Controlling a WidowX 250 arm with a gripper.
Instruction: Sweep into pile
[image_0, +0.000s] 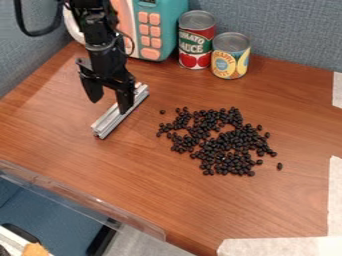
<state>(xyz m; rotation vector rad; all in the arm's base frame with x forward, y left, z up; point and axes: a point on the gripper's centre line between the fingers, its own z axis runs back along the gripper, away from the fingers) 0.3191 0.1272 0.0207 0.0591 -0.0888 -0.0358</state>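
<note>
I have the end effector (109, 106) at upper left, its fingers spread apart with nothing between them; one tip overlaps the bar (109, 121), though I can't tell whether they touch. The beans (224, 145) lie scattered right of centre on the counter (200, 205).

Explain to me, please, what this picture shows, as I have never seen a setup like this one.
A fixed camera looks down at a slant. The black machine at the upper left is a robot arm. Its two-finger gripper is open, with nothing gripped between the fingers. One finger is at a silvery metal bar on the wooden table; I cannot tell whether they touch. To the right lie many small black beans, loosely scattered, to be swept into a pile. Behind stand a taller can, a shorter can and a teal appliance with pink buttons.
</note>
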